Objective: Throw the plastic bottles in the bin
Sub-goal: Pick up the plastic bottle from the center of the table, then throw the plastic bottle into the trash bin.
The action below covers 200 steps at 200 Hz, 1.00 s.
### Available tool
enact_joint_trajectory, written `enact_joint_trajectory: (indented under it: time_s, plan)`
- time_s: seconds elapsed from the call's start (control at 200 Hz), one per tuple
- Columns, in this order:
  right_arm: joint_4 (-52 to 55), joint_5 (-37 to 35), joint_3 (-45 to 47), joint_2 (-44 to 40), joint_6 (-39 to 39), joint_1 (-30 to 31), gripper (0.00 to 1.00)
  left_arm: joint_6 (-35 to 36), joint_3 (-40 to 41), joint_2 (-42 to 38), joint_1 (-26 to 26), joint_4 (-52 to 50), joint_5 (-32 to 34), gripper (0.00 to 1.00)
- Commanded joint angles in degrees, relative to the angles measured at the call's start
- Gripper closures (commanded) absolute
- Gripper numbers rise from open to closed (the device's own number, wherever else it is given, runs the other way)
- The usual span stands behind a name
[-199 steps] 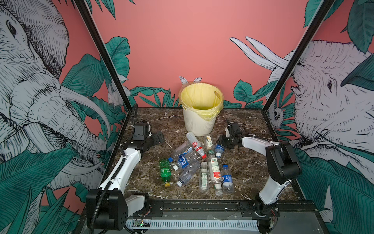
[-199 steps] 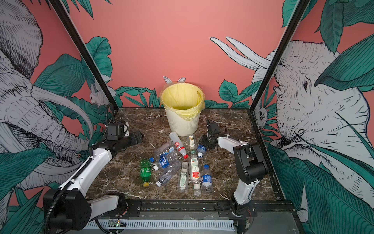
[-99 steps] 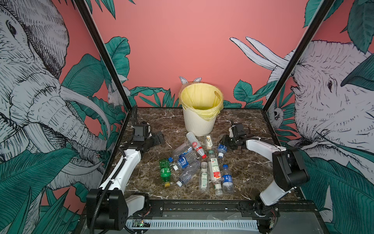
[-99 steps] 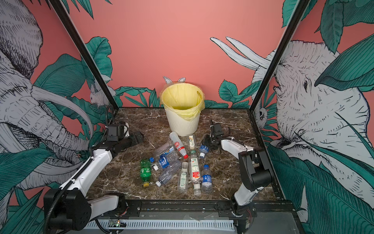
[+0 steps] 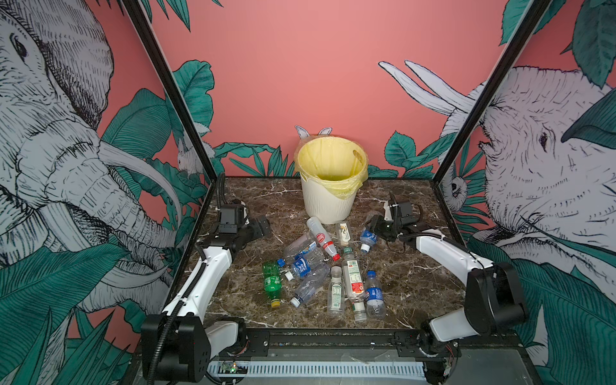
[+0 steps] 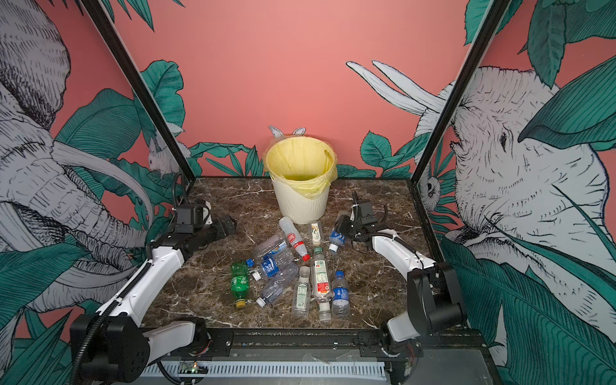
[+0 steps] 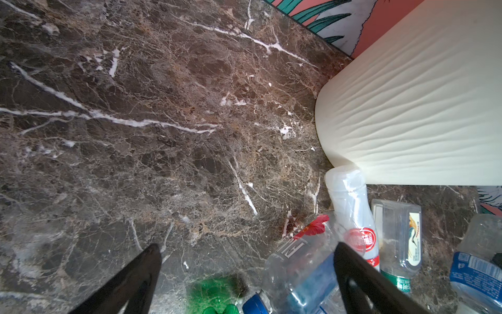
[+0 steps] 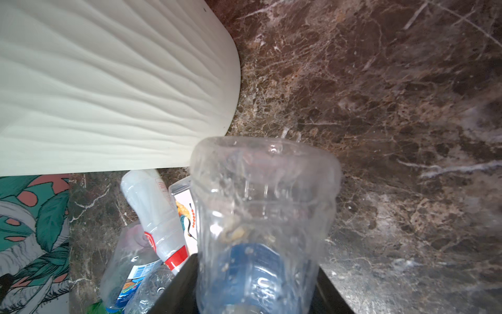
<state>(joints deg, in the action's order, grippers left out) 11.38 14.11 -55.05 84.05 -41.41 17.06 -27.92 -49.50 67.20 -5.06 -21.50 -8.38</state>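
Note:
My right gripper (image 8: 255, 274) is shut on a clear plastic bottle (image 8: 264, 206) with a blue label; both top views show that bottle (image 5: 367, 237) (image 6: 336, 237) tilted, white cap down, just right of the bin's foot. The bin (image 5: 328, 200) (image 6: 301, 203), cream, ribbed and lined with a yellow bag, stands at the back centre. Several more plastic bottles lie in a pile (image 5: 320, 266) (image 6: 290, 266) in front of it, among them a green one (image 5: 272, 283). My left gripper (image 7: 245, 248) (image 5: 261, 226) is open and holds nothing, left of the pile.
The brown marble table (image 5: 416, 276) is boxed in by patterned walls with black corner posts (image 5: 466, 133). A red-capped bottle (image 7: 353, 212) and a flat clear one (image 7: 399, 236) lie against the bin's foot (image 7: 407, 114). A black rail (image 5: 333, 338) runs along the front edge.
The right arm's elbow has swung out toward the front right while its gripper stayed on the blue-label bottle and tightened slightly. The left arm has not moved.

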Motion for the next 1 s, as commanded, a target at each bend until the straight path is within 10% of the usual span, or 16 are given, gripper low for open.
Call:
enact_joint_trajectory:
  time_s: [0.0, 0.995]
  plan:
    - [-3.29, 1.27, 0.80, -2.19, -1.52, -0.35, 0.48, -1.44, 1.42, -0.95, 0.31, 0.96, -0.93, 0.01]
    - [-24.28, 10.22, 5.80, -14.91, -5.44, -1.37, 0.47, -4.26, 1.06, -1.50, 0.30, 1.28, -2.32, 0.01]
